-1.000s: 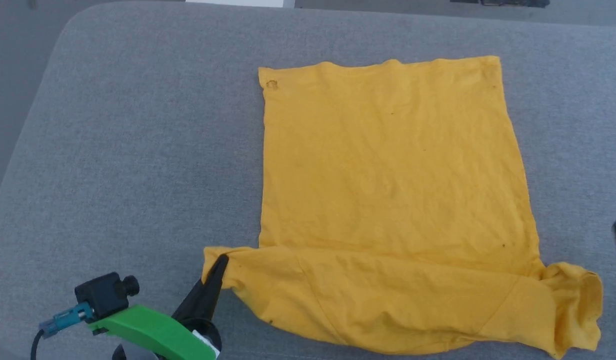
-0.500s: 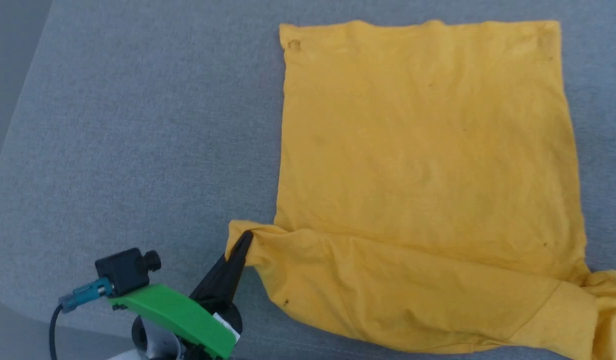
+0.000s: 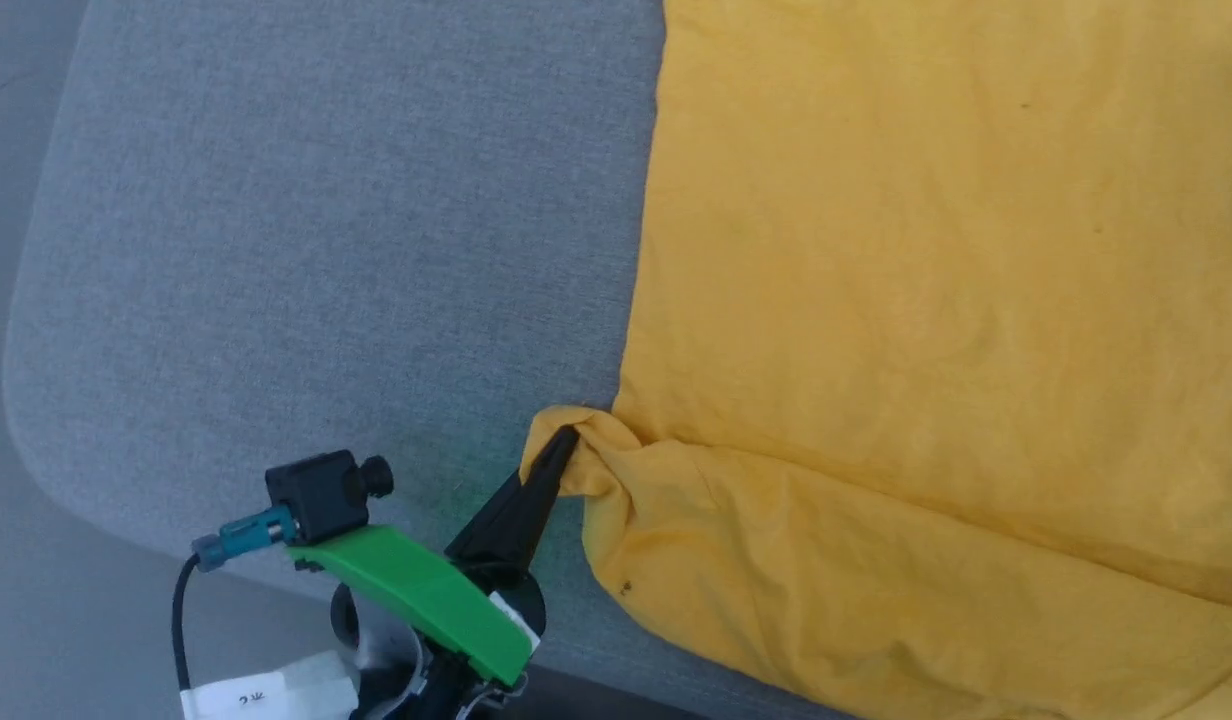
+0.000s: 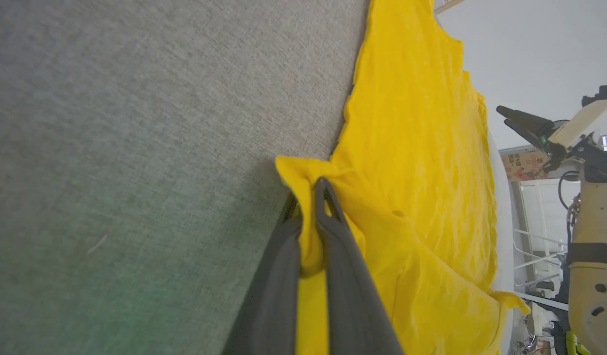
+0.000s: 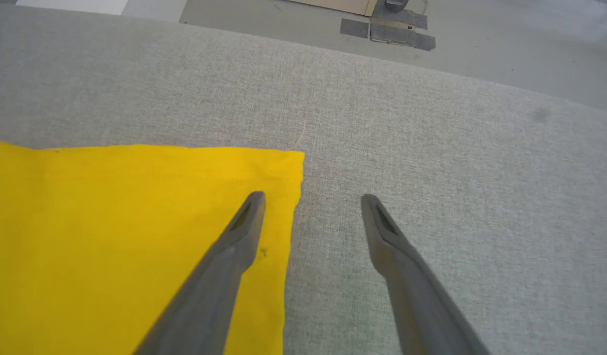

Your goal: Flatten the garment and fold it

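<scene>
The left gripper (image 3: 566, 440) pinches the near-left corner of the bright yellow T-shirt (image 3: 926, 300) on the grey fabric surface (image 3: 326, 250), while the right gripper (image 5: 311, 202) gapes wide above its right edge.

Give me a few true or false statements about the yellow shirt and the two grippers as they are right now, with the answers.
1. The left gripper is shut on a corner of the garment. True.
2. The right gripper is clamped on the garment. False: its fingers stand wide apart and grip nothing.
3. The garment lies on a grey fabric surface. True.
4. A cartoon face print shows on the garment's upper side. False: the side that shows is plain yellow.
</scene>
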### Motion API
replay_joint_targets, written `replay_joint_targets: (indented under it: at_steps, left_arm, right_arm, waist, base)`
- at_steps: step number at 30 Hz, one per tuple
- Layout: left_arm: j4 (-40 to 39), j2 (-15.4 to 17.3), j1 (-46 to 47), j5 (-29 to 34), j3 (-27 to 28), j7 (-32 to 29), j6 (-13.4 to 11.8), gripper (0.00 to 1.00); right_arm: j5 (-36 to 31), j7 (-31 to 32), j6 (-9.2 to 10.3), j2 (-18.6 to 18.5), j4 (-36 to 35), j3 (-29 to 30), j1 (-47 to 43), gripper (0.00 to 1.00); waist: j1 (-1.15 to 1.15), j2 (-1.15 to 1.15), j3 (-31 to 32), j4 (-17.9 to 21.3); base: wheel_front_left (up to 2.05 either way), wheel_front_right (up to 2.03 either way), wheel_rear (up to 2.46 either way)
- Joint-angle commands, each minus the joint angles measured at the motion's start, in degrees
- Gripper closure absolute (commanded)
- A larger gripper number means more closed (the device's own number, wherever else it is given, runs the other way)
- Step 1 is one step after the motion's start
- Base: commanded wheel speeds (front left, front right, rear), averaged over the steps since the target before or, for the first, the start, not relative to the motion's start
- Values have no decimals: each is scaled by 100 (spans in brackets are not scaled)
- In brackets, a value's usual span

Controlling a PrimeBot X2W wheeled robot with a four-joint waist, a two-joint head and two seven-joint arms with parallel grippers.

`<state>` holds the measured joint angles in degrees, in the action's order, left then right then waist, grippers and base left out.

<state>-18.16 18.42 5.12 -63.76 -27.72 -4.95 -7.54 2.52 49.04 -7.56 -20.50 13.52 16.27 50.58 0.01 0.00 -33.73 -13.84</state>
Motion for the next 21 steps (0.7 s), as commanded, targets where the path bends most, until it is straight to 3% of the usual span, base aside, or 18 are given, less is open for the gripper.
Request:
replay_joint_targets:
  at_steps: [1,7,9,10,12,21]
  left_arm:
    - [53,-31,124,8,-6,2,50,100]
    - [173,-74,176,-23,-17,14,104,100]
    - [187,-71,200,-27,-15,2,108,100]
    - [193,-65,214,-26,-12,-5,108,100]
    - [199,-55,234,-24,2,-11,99,100]
    - [151,14,272,48,104,63,62,100]
  right_arm:
    - [-58,60,8,-1,26,2,116,0]
    - [-179,326,8,68,126,142,195,0]
    - [-247,335,8,107,115,220,204,37]
    - [-282,320,8,119,109,255,195,67]
    - [-333,286,8,132,102,329,181,100]
    - [-304,-383,8,355,95,565,188,100]
  waist:
    - [-1,0,-170,-196]
    - [-1,0,-199,-272]
    - [-1,0,-195,-286]
    - [-1,0,-187,-290]
    - [-1,0,-173,-282]
    - [-1,0,49,12]
  base:
    - [0,0,0]
    - [0,0,0]
    - [0,0,0]
    - [0,0,0]
    - [0,0,0]
    - [0,0,0]
